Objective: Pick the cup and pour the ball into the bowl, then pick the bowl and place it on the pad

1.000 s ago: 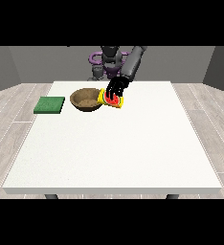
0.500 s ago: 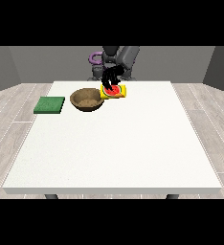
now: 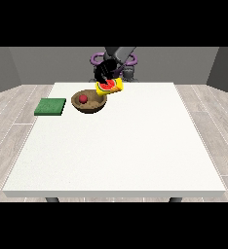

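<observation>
Since earlier, we tipped the yellow cup (image 3: 109, 87), held in our robot hand (image 3: 107, 72), and the small red ball (image 3: 82, 98) now lies in the brown wooden bowl (image 3: 90, 104); moving that bowl to the green square pad (image 3: 50, 106) left of it remains.

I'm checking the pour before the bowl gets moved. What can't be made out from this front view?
- The hand holding the cup: how its fingers wrap is too small to tell.
- The other hand: shows nowhere.
- The bowl: the floor right behind the ball is hidden by the ball itself.

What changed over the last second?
The hand holding the cup rose and tipped it over the bowl; the red ball now lies in the bowl. The bowl, the green pad and the table stayed put.
</observation>
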`<control>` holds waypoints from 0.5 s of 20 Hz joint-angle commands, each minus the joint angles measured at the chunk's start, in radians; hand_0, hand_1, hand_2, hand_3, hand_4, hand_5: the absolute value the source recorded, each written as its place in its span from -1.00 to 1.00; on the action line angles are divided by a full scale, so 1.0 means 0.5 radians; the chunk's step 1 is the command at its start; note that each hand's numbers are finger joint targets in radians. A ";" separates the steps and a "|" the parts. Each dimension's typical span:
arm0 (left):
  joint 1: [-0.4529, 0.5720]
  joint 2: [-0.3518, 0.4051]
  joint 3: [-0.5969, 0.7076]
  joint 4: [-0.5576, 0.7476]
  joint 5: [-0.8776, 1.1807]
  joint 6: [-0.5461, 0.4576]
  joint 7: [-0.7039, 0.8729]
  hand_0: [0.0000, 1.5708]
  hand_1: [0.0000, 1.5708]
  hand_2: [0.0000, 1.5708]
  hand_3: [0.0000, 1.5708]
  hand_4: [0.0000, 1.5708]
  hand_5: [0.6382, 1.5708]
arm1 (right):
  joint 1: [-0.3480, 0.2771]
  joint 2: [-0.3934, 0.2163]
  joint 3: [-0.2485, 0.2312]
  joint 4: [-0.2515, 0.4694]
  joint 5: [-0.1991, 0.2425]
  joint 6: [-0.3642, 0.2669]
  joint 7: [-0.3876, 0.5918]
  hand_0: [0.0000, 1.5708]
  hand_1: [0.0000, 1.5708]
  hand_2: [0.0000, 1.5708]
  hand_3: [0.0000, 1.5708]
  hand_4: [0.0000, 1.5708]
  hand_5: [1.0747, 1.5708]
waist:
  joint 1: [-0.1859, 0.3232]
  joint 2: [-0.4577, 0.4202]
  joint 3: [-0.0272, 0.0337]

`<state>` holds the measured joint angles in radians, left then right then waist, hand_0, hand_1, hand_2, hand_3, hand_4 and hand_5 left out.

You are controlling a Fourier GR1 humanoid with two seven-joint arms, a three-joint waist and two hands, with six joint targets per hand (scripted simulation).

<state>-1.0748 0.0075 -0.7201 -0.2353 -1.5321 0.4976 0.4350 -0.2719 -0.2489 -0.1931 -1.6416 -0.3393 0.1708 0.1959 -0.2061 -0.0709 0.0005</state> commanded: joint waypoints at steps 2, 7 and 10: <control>0.124 0.106 0.360 -0.186 0.386 0.267 -0.184 0.81 0.81 1.00 1.00 0.20 0.87 | 0.087 -0.074 -0.098 -0.003 -0.048 0.047 -0.009 -1.00 -1.00 -1.00 -1.00 -0.52 0.97 | 0.084 -0.014 -0.005; 0.213 0.281 0.799 -0.419 0.901 0.437 -0.455 0.59 0.59 1.00 1.00 -0.01 1.00 | 0.194 -0.102 -0.168 0.018 -0.057 0.071 -0.056 -1.00 -1.00 -1.00 -1.00 -0.54 0.97 | 0.210 -0.037 -0.008; 0.391 0.366 1.026 -0.568 1.231 0.584 -0.749 0.58 0.58 1.00 1.00 -0.03 0.99 | 0.181 -0.088 -0.181 -0.060 -0.054 0.039 -0.087 -1.00 -1.00 -1.00 -1.00 -0.51 0.98 | 0.211 0.099 -0.015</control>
<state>-0.9471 0.1317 -0.3429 -0.4372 -1.0941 0.7076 0.1956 -0.1843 -0.2967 -0.2719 -1.6463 -0.3650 0.2007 0.1682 -0.1188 -0.0752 -0.0039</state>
